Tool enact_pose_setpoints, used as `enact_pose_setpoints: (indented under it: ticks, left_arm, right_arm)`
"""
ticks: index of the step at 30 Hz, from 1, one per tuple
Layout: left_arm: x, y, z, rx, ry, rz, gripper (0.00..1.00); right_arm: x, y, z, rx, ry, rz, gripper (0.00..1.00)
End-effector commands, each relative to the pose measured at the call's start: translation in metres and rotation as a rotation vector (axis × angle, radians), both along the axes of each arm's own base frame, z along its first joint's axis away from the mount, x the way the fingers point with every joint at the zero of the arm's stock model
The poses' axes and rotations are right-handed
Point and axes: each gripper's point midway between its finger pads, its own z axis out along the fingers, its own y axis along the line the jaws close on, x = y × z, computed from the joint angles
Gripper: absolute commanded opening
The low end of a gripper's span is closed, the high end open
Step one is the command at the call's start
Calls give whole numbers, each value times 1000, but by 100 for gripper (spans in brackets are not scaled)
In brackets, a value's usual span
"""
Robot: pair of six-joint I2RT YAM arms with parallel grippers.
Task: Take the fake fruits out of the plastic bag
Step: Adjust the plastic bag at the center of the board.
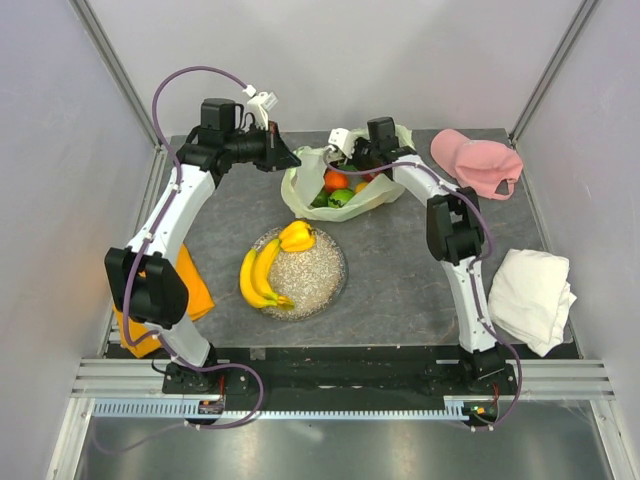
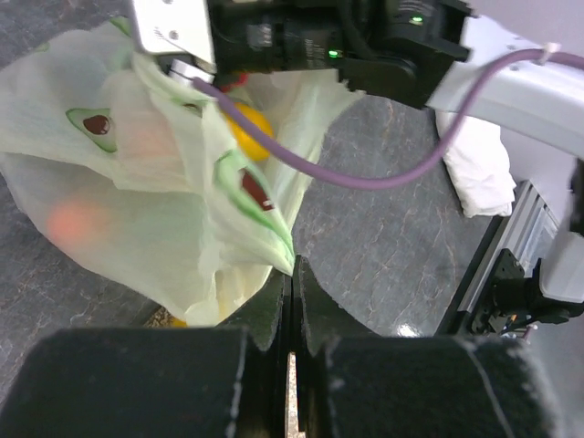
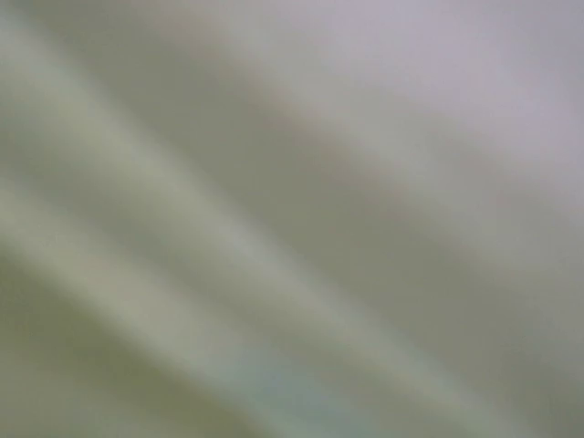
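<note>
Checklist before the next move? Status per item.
1. Left gripper pinching the bag edge: ok, shut on the film.
2. Bag mouth open: ok, orange and green fruit show from above.
3. Right gripper in the bag mouth: ok.
4. Right gripper holding a fruit: cannot tell, fingers hidden.
5. Right wrist view usable: not ok, only a pale green blur.
6. Room on the plate: ok, bananas and yellow fruit leave its right side bare.
</note>
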Motion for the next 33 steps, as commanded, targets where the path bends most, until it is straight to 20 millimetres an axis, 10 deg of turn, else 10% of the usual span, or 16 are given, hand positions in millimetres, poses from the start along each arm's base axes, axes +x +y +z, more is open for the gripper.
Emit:
enact_pose_setpoints:
  ticks: [1,6,17,21,30,33]
  left_arm:
    - [12,-4,21,-13,-73,0,2]
    - [19,-7,30,-42,-84,8,2]
    - [29,-16,51,-118,-83,15,2]
    - [39,-24,68,-185,-94,17,1]
    - [82,-26,109,-288,-156,148,2]
    - [92,-33,112,-312,-158,163,2]
  right_arm:
    - [-48,4,108,148,-26,51,4]
    - [-95,0,166,280,38,21,4]
    - [-181,30,203,642,445,64,8]
    - [-200,41,177,717,661,57,10]
    - [-237,6,136,492,521,-4,10]
    - [-242,3,161,504,444,8,10]
